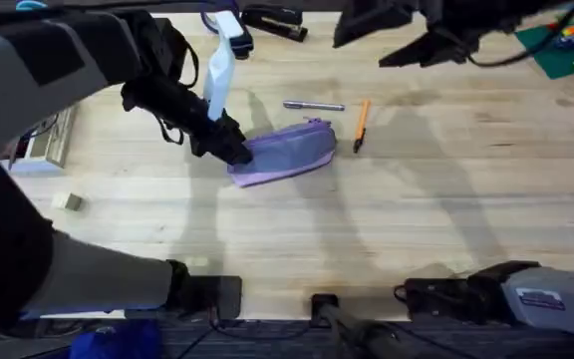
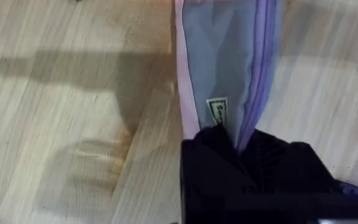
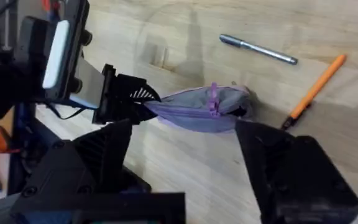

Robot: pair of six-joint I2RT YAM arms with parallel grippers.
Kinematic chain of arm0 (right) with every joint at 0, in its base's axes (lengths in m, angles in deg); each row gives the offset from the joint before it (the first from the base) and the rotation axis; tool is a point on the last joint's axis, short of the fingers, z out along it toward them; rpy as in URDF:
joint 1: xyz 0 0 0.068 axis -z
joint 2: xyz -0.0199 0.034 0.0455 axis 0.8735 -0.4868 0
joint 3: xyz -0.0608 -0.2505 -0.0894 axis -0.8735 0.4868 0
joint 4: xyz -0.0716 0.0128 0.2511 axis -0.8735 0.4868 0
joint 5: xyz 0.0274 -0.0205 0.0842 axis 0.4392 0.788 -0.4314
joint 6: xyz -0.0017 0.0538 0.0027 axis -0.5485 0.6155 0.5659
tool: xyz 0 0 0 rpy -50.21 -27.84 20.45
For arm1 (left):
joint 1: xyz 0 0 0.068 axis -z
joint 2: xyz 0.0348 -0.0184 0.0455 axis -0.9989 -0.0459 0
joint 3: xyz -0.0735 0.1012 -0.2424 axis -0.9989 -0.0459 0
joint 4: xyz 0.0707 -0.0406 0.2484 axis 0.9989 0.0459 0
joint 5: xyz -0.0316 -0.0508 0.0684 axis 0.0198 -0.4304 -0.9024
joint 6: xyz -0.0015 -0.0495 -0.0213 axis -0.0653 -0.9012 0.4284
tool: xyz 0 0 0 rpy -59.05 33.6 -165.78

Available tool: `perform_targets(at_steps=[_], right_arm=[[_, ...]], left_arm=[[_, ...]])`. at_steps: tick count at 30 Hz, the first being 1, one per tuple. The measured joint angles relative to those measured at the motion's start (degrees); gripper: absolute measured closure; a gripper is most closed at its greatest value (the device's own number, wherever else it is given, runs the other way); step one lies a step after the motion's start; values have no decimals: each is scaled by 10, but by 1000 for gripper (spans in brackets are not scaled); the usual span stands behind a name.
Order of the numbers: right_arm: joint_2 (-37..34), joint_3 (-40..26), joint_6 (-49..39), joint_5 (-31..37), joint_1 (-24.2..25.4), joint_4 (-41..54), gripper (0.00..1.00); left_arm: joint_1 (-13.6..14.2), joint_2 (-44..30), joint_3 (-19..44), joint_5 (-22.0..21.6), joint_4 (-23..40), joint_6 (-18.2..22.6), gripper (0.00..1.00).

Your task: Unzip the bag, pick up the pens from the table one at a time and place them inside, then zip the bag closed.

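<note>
Left end effector [image 1: 235, 150] clamps the bag [image 1: 285, 152] end, anchoring it; right end effector [image 3: 185, 146], spread open, apparently lines up on the zipper pull [image 3: 214, 99].

Bright, even light with soft shadows on the desk [image 1: 417, 209].
Broad blurred arm shadows lie across the pale planks. The near arm sections in the overhead view loom large and out of focus; the left wrist view looks soft throughout.
</note>
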Motion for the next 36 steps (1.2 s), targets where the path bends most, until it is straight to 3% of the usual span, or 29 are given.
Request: perform_targets(at_steps=[10, 16, 36], right_arm=[[-115, -135, -6, 41, -13, 122, 6], [-149, -139, -11, 49, -17, 135, 6], [-151, -142, -43, 52, -25, 135, 5]], left_arm=[[0, 0, 0, 0, 0, 0, 959], [0, 0, 0, 0, 0, 0, 959], [0, 0, 0, 0, 0, 0, 959]])
